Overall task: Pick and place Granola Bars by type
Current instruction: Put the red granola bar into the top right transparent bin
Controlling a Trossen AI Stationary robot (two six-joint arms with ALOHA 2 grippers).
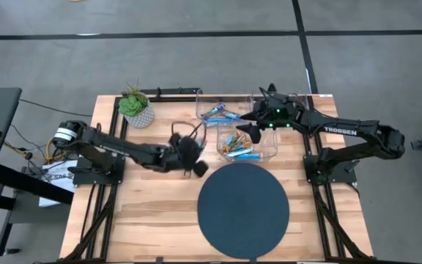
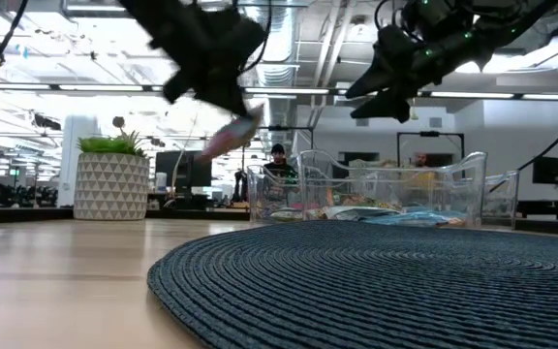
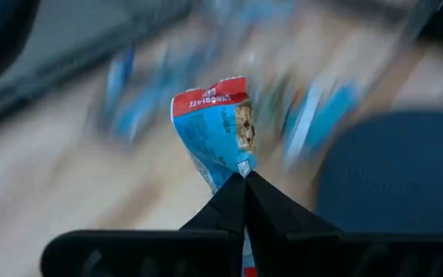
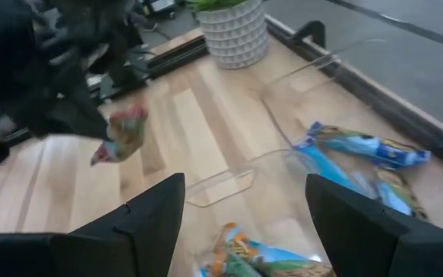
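Observation:
My left gripper [image 1: 195, 163] hangs above the wood table between the plant and the dark round mat [image 1: 244, 209], shut on a blue-white-red granola bar [image 3: 218, 127]; the same bar [image 2: 232, 131] shows in the low view, clear of the table. My right gripper [image 4: 244, 223] stands open over the nearer clear bin [image 1: 269, 150], with nothing between its fingers. That bin holds several orange and light-blue bars [image 1: 239, 147]. The farther bin [image 1: 204, 99] holds light-blue bars [image 1: 222, 112]. My left gripper pinches one crumpled end of the bar's wrapper [image 3: 241, 165] between its two fingertips. The rest of the bar sticks out past the fingertips. The fingers slant downward, and the bar is lifted clear of the table.
A potted plant [image 1: 136, 106] in a white pot stands at the far left of the table. The round mat lies at the near middle. Bare wood shows to the mat's left. People show in the room beyond the bins in the low view.

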